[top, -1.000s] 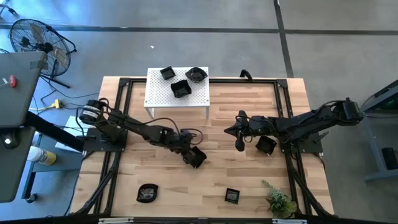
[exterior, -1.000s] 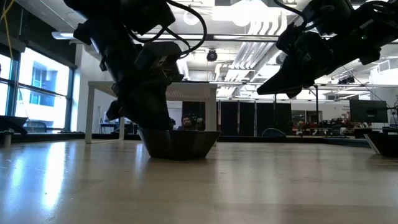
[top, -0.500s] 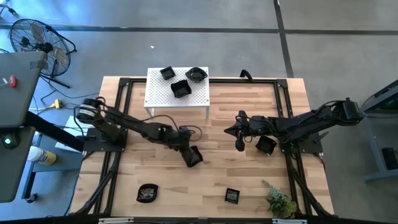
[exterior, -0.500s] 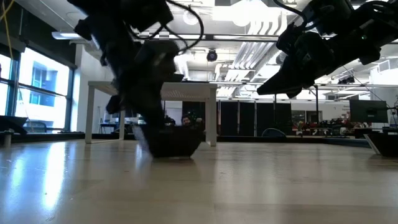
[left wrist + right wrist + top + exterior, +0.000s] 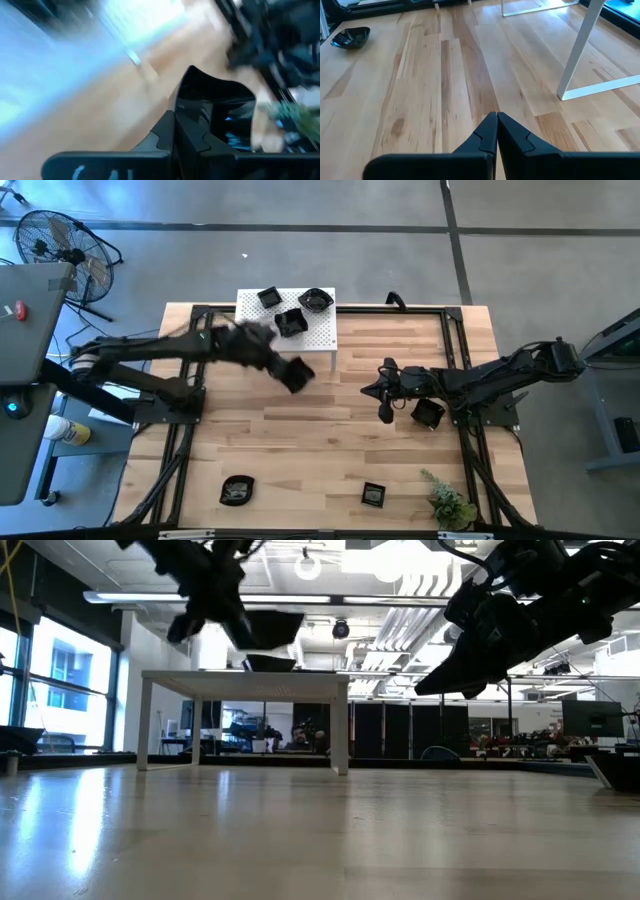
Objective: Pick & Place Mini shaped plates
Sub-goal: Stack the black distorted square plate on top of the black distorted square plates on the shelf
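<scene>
My left gripper (image 5: 287, 367) hangs in the air just near of the white perforated platform (image 5: 258, 340), shut on a black mini shaped plate (image 5: 299, 374). In the low view this plate (image 5: 270, 627) is a little above the platform top (image 5: 200, 676). Three more black plates (image 5: 290, 323) rest on the platform. Other plates lie on the table: one (image 5: 428, 413) beside my right arm, one near left (image 5: 237, 490) and one near middle (image 5: 373, 495). My right gripper (image 5: 386, 412) is shut on nothing, above the table right of centre. My left gripper pinches the plate's raised rim (image 5: 190, 97) on the side nearest the wrist, between its two fingers. The plate juts out beyond the fingertips. It is lifted clear of the table and the platform and is slightly tilted.
A small green plant (image 5: 450, 505) stands at the near right edge. Black frame rails (image 5: 190, 420) run along both table sides. The platform's legs (image 5: 580, 50) stand on the far part of the table. A fan (image 5: 60, 245) stands on the floor beyond the far left corner.
My left gripper has lifted the black plate off the middle of the table. It has carried it up and toward the far edge, to just near of the platform. The plate stood flat on the wood, then tipped, and now hangs clear.
</scene>
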### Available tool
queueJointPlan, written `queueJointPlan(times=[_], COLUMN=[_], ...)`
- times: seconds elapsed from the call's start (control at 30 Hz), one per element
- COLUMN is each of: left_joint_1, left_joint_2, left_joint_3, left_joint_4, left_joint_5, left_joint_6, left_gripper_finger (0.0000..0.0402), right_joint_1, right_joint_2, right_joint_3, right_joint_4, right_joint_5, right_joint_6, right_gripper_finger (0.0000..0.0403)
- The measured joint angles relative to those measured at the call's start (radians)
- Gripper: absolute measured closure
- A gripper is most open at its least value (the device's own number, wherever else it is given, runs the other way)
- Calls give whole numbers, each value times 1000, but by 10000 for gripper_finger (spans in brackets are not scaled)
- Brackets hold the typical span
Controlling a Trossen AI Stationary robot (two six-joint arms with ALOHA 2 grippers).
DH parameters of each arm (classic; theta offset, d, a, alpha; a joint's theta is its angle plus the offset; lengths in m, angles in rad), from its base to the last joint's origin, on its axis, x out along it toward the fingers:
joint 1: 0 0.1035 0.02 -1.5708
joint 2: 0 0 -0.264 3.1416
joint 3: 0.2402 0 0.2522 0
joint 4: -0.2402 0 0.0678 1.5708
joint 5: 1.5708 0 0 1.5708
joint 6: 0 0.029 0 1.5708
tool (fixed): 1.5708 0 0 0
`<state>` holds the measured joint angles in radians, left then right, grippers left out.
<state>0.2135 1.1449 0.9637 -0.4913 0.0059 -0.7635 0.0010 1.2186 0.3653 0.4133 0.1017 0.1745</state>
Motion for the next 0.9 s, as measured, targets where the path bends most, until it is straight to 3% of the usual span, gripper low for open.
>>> queueJointPlan(times=[0.2, 0.43, 0.63, 0.9], left_joint_1=[175, 428, 536, 559], left_joint_2=[20, 118, 228, 296], left_joint_3=[249, 457, 484, 485], left_joint_4=[-220, -360, -366, -341], left_joint_5=[16, 149, 258, 271], left_joint_6=[176, 312, 418, 541], left_gripper_finger=[401, 401, 401, 401], right_joint_1=[0, 0, 0, 0], right_joint_2=[0, 0, 0, 0], right_joint_3=[0, 0, 0, 0], right_joint_4=[2, 4, 3, 3], right_joint_5=[0, 0, 0, 0], right_joint_6=[0, 0, 0, 0], right_gripper_finger=[396, 396, 396, 396])
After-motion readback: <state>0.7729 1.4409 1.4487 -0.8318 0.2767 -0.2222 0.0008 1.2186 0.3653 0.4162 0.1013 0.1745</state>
